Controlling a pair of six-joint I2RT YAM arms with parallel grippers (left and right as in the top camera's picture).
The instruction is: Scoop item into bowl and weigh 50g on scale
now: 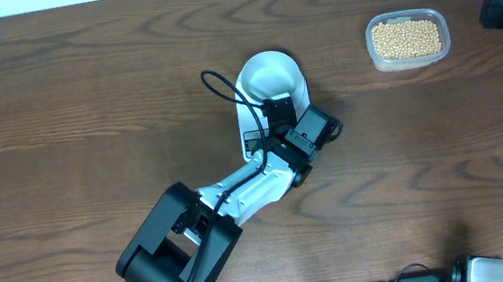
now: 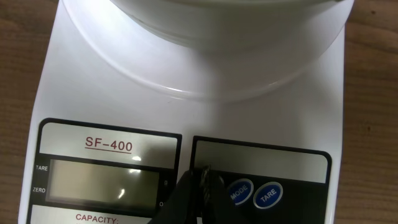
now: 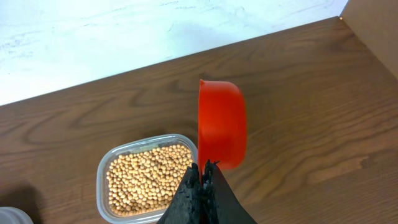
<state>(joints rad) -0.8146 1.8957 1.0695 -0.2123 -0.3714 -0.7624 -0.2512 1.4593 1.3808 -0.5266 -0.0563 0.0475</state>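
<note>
Overhead looks straight down; it shares the scale (image 2: pixel 93 93) with the close left-wrist view, the tub (image 3: pixel 101 180) with the right.

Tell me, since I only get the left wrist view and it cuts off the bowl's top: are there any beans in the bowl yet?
Observer: No. Overhead, the white bowl on the scale is empty inside.
Operator: What is the right arm holding, if anything?
Observer: The right gripper is shut on a red scoop, held high above the table, to the right of the clear plastic tub of soybeans, not in them.
</note>
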